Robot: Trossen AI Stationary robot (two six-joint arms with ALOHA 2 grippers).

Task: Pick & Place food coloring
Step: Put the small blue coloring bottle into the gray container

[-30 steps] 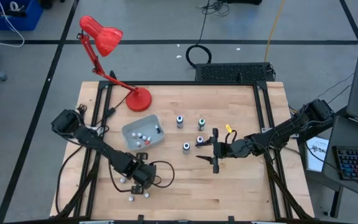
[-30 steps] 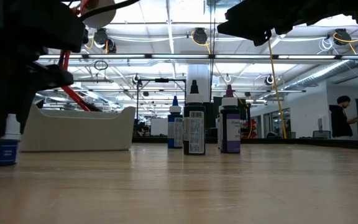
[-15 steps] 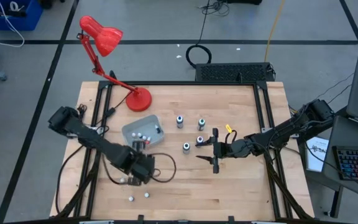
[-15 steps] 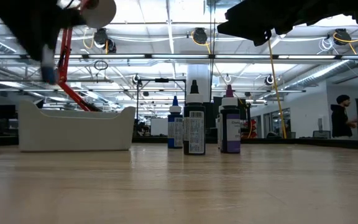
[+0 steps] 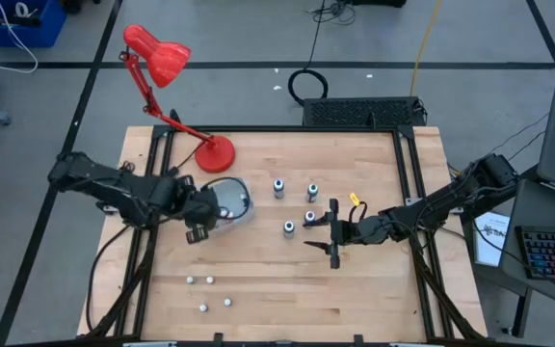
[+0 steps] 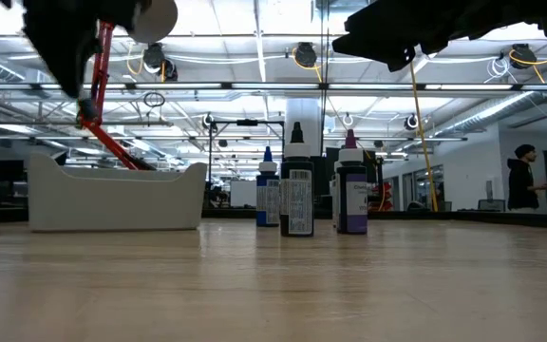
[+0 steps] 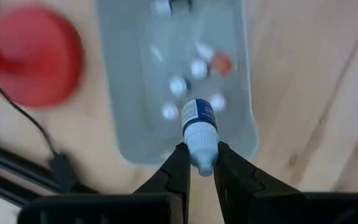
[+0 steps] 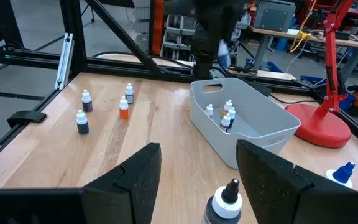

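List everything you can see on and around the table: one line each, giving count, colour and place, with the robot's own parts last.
Desk lamp: one, red, far left corner of the table.
Tray: one, translucent grey, in front of the lamp, holding several small bottles.
Tall bottles: four, dark with pale caps, mid-table.
Small bottles: four, white-capped, near the front edge.
Yellow item: one, by the right arm; too small to identify.
Person: one, dark top, far back in the room.
Left gripper: shut on a blue bottle, above the tray.
Right gripper: open, empty, beside the tall bottles.
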